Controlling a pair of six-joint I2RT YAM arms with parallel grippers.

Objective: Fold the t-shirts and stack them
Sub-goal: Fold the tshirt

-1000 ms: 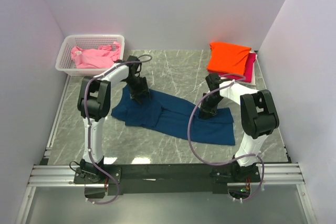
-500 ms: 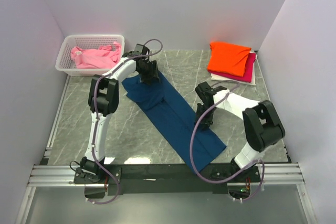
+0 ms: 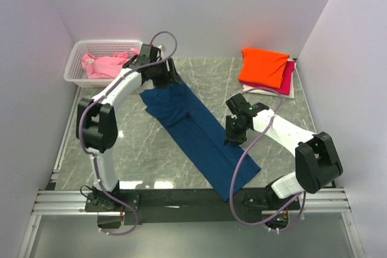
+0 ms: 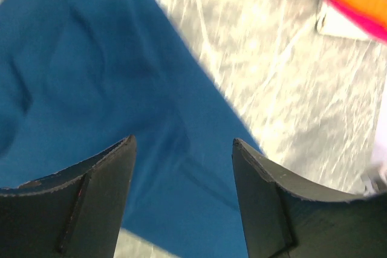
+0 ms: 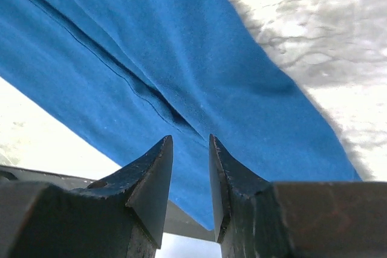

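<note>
Navy tee [image 3: 199, 131]: lay flat on the table [image 3: 139, 155] as a long narrow strip. Long axis ran diagonal, with the near end at the front right and the far end up at the back left.
Right pincer [image 3: 231, 137]: sat just inside the strip's right edge, roughly halfway along. Tips were almost pressed together, just a slit, and no cloth in it as far as I could see.
Left pincer [image 3: 167, 80]: hung over the far-left end, spread wide, cloth below but nothing pinched.
Who's closer: right arm to the near end, left arm right on top of the far end.
Next move, my guess: a short-way fold, one end carried along that diagonal onto the other.
Stack: orange tee [image 3: 263, 66] on a magenta tee [image 3: 289, 75], far right, well apart from the strip.
Basket [image 3: 109, 45]: far left, pink tee [image 3: 106, 66] inside.
</note>
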